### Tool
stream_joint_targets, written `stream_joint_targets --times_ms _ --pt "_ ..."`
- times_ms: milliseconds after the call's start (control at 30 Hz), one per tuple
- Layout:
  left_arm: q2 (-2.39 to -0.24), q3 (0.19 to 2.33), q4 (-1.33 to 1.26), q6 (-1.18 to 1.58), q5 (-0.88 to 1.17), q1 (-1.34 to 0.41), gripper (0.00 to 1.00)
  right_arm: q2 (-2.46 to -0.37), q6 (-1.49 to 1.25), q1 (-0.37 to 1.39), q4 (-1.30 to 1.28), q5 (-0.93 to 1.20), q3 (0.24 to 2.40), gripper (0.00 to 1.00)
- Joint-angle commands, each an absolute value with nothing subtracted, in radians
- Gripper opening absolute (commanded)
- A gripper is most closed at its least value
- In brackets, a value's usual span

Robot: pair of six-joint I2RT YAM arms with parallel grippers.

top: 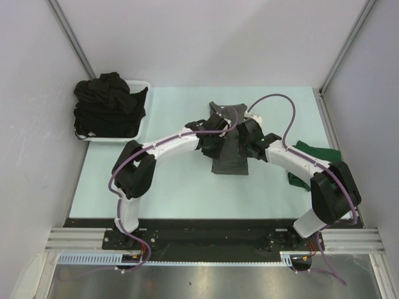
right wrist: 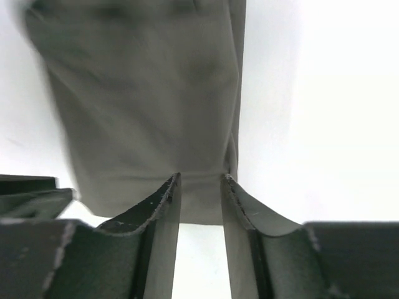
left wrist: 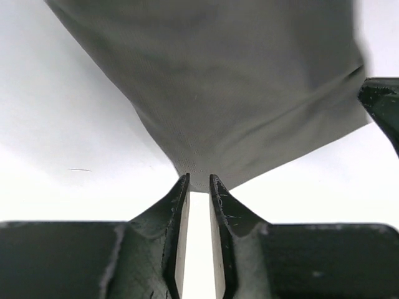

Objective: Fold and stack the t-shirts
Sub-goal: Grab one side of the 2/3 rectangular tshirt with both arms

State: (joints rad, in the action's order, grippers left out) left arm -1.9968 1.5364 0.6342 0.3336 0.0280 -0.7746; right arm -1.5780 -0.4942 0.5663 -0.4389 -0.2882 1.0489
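Currently, seen from above, the white plastic basket [top: 106,139] sits at ten o'clock on the pale green table [top: 181,187]. It is heaped with black fabric t-shirts [top: 106,106].

Left gripper [left wrist: 199,177]: jaws narrowly apart, with light showing between them. A corner of the charcoal grey fabric t-shirt [top: 229,163] sits just at the tips, not visibly pinched. That shirt lies at table centre as a narrow panel between both wrists.

Right gripper [right wrist: 201,176]: jaws somewhat wider, with the grey hem lying across the gap and, as far as we can see, not clamped.

The dark green fabric t-shirt [top: 318,154] lies folded at three o'clock, partly under the right arm.

Risks, in our judgement:
- Cloth may catch on a fingertip when either arm lifts, which would pull the fold open.
- Uneven retreat of the two arms could skew the panel.
- The right arm could drag the green shirt toward the table edge.

Count:
- Basket: one.
- Grey shirt: one.
- Green shirt: one.
- Grippers: two.
- Black shirts: several, too tangled for us to number.
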Motion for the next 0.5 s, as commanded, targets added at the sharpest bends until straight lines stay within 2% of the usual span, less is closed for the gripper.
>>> stream_joint_targets --times_ms 0,133,267,400,467 --pt "-1.893 1.649 0.659 0.299 -0.075 -0.765 0.26 -1.502 -0.43 0.535 -0.446 -0.348 1.167 0.37" --pt "-1.899 1.718 0.686 0.287 -0.126 -0.739 0.3 -1.526 -0.35 0.49 -0.388 -0.347 1.206 0.39" --pt "-1.887 1.741 0.716 0.304 -0.132 -0.693 0.29 -1.626 -0.305 0.434 -0.342 -0.339 1.268 0.33" --pt "-1.819 1.707 0.7 0.302 -0.146 -0.673 0.28 -1.817 -0.269 0.403 -0.328 -0.324 1.411 0.31" --pt "-1.784 1.689 0.696 0.302 -0.149 -0.66 0.29 -1.89 -0.233 0.391 -0.313 -0.315 1.514 0.34"
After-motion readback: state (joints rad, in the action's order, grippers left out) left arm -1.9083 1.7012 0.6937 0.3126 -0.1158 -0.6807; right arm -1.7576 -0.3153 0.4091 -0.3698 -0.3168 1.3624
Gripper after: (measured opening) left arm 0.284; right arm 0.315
